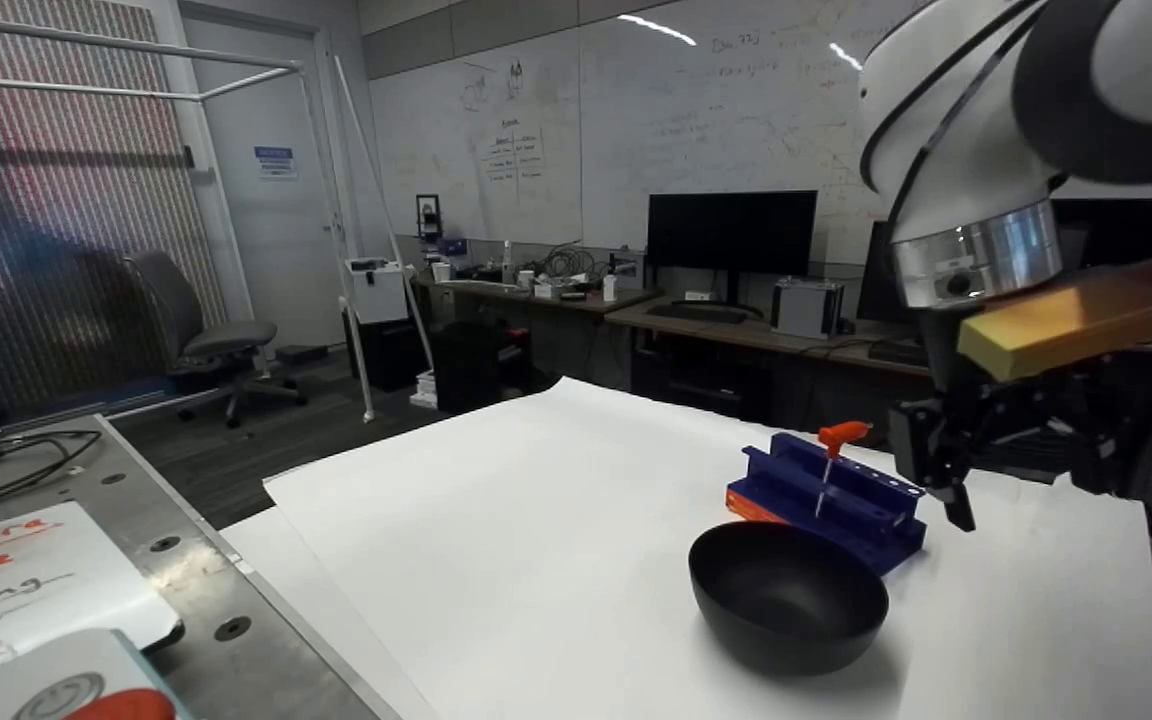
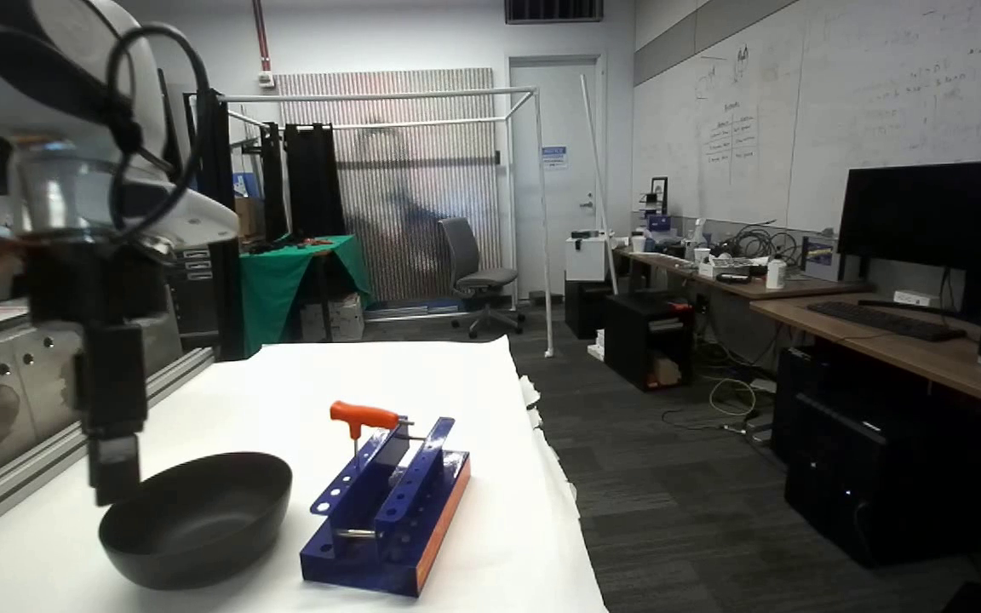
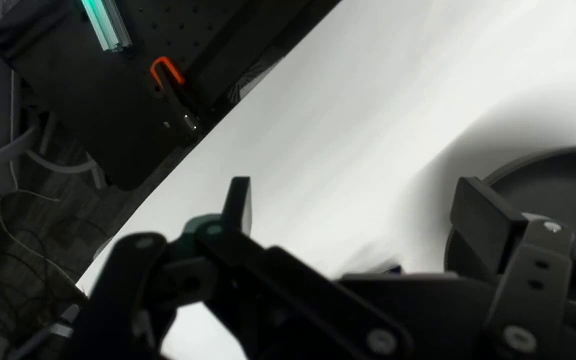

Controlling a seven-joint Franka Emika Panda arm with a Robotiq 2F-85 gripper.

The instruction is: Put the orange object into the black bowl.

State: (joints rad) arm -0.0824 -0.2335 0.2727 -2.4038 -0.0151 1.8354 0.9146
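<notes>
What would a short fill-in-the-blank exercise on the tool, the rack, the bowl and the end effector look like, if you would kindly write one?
The tool has a handle coloured ____.
Of the rack and the bowl, the tool stands in the ____.
The bowl is coloured ____.
The end effector is not shut but ____.

Missing words: orange; rack; black; open.

Glare streaks the whiteboard [image 1: 636,140] — hand [image 3: 355,205] seemingly soft-focused in wrist view
</notes>
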